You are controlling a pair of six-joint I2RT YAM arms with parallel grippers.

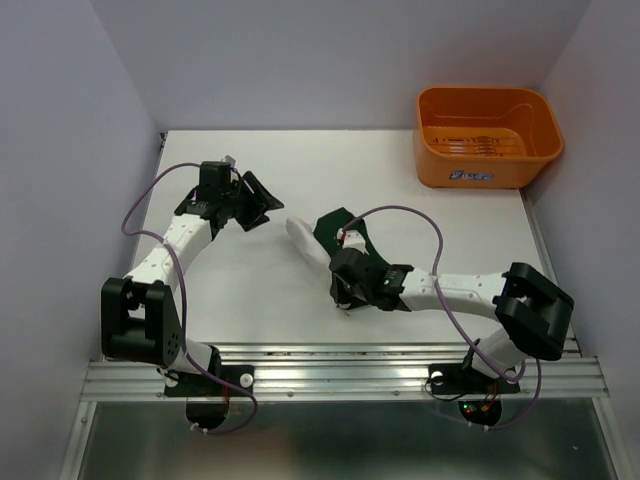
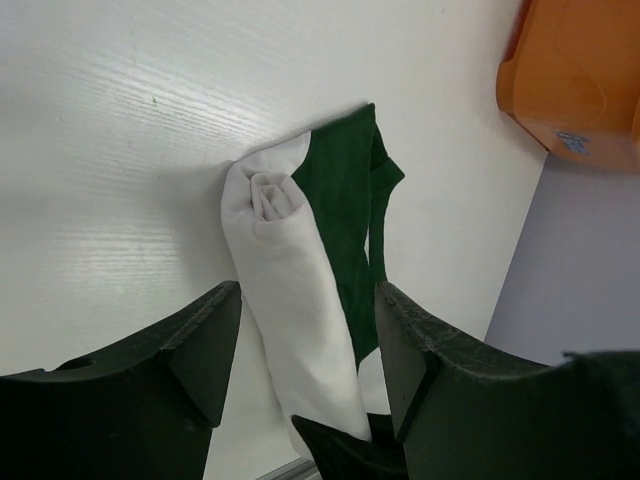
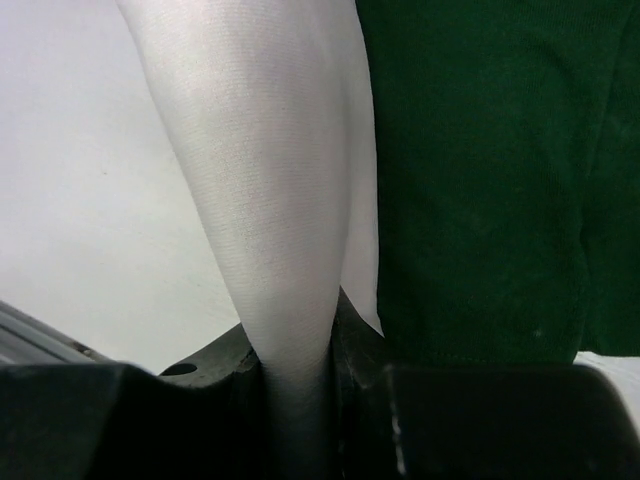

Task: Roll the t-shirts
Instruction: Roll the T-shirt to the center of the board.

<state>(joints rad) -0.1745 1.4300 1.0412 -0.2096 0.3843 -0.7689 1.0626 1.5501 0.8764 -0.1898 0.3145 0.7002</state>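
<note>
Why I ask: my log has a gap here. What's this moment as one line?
left gripper: open, off the cloth | right gripper: shut on t-shirt, white rolled end | green part: flat beside roll

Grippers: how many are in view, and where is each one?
2. The left gripper is open beside the far end of the white roll. The right gripper is shut on its near end. No further gripper seems hidden.

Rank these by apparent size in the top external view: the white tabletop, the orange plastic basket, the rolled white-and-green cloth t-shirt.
1. white tabletop
2. orange plastic basket
3. white-and-green t-shirt, partly hidden by an arm, yet clearly the smallest
</note>
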